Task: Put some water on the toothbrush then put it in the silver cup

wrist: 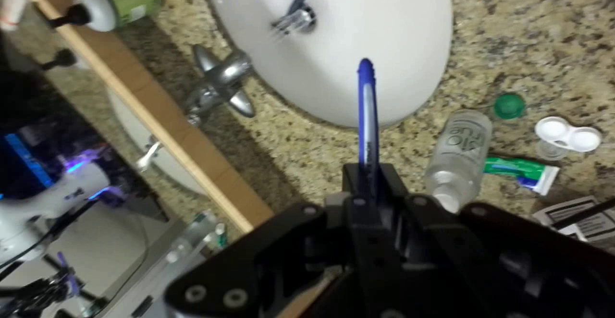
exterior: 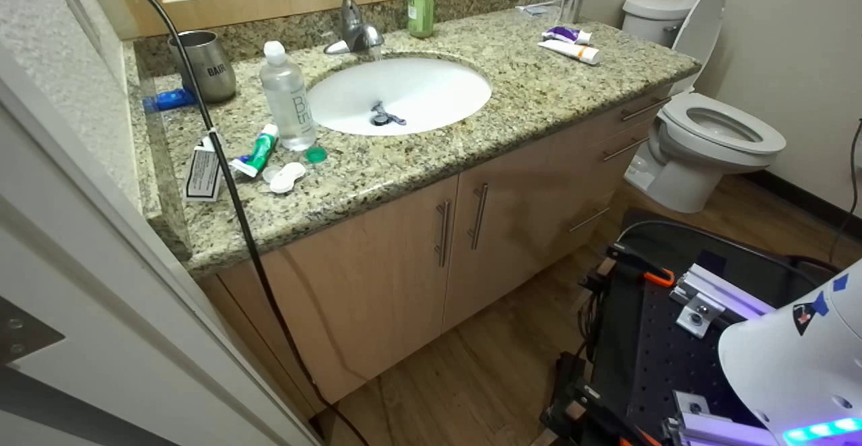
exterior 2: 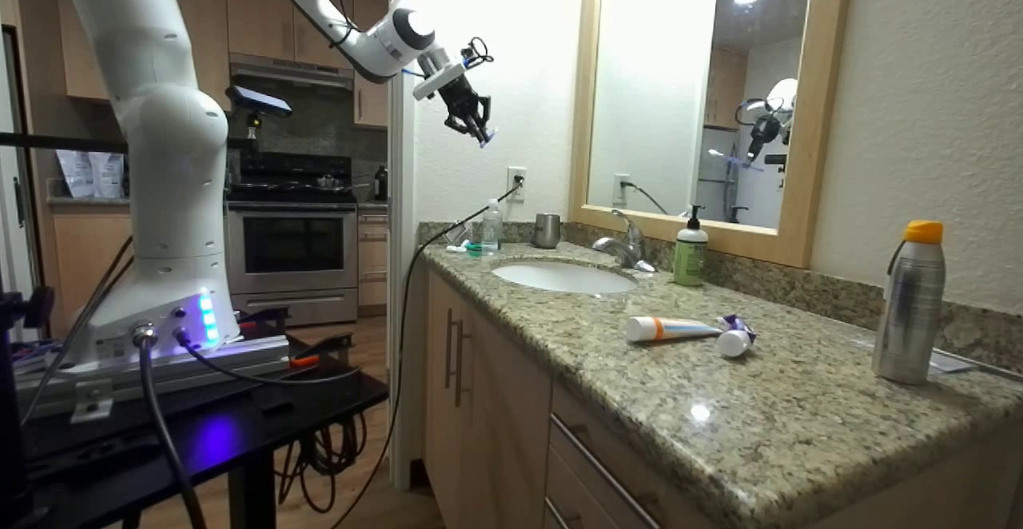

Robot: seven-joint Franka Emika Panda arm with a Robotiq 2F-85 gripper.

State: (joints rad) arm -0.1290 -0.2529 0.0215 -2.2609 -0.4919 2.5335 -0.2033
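Wrist view: the gripper hides the lower part of the toothbrush; the top edge crops the basin. In an exterior view, a black cord partly covers the silver cup.

You hold the blue, whitish-striped toothbrush in midair. Your dull grey cup stands upright on the counter.

Countertop with cup, bottles, tubes

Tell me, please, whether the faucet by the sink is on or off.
It is on: in an exterior view, water runs from the faucet down into the sink; the stream also shows in the wrist view.
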